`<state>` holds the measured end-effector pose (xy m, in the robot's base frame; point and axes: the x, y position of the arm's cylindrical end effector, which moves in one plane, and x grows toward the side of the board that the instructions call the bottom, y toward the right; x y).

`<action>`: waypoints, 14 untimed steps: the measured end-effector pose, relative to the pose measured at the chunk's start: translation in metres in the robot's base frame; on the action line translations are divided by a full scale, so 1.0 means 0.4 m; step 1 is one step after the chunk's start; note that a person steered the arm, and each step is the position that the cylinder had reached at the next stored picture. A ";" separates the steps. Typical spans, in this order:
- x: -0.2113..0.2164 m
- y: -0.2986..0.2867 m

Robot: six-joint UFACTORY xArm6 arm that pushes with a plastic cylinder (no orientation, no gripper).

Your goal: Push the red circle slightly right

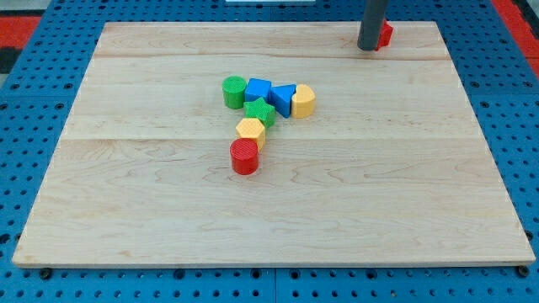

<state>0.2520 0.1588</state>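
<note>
Red circle (244, 156) is sitting nearest the camera, touching the yellow hexagon (251, 131) just above it at the cluster's low end. My tip (368, 48) is resting far up-right of the circle, beside a red block (385, 34); no gripper, just a rod. I'm thinking: swing round to the circle's left side, nudge briefly

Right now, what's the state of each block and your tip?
Red circle: upright, touching yellow hexagon above it.
Yellow hexagon: between red circle and green block.
Red block: top edge, partly hidden by rod.
My tip: far from cluster, beside red block.
</note>
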 end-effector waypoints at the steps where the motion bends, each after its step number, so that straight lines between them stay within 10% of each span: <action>1: -0.033 0.004; 3: -0.007 0.004; 7: 0.692 -0.135; 11: 0.626 -0.886; 14: 0.556 -0.687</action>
<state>0.4743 -0.1159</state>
